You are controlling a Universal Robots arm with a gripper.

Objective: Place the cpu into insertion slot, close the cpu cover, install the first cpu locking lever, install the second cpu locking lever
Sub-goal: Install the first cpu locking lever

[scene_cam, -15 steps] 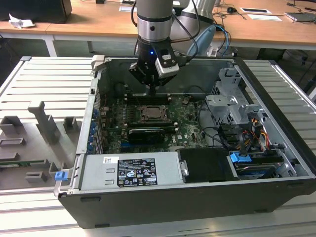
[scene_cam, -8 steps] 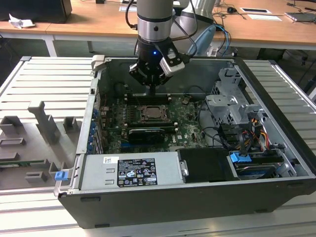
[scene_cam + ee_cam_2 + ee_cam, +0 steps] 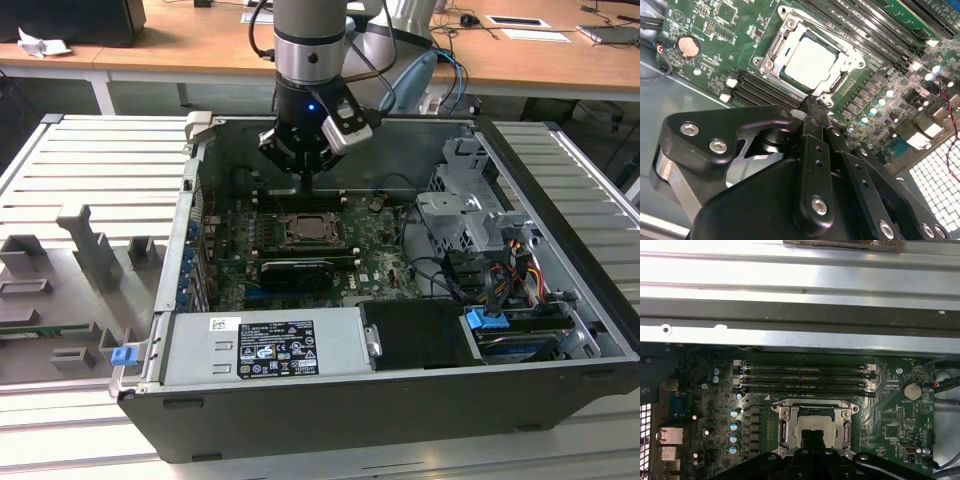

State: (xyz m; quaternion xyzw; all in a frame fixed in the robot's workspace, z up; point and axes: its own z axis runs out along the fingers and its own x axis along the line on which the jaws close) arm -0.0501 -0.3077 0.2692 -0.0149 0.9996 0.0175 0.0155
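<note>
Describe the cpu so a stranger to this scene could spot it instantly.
In the open computer case, find the green motherboard. Beside its long black memory slots sits the silver-rimmed insertion slot. The cpu is the flat, pale metal square inside it, unlike the dark parts around.

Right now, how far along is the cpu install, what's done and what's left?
Done: the cpu lies in the insertion slot, with the cpu cover down flat around it. In hand: the gripper, fingers together and holding nothing, sits at the socket's edge. Left: the two locking levers; whether either is latched I cannot tell.
</note>
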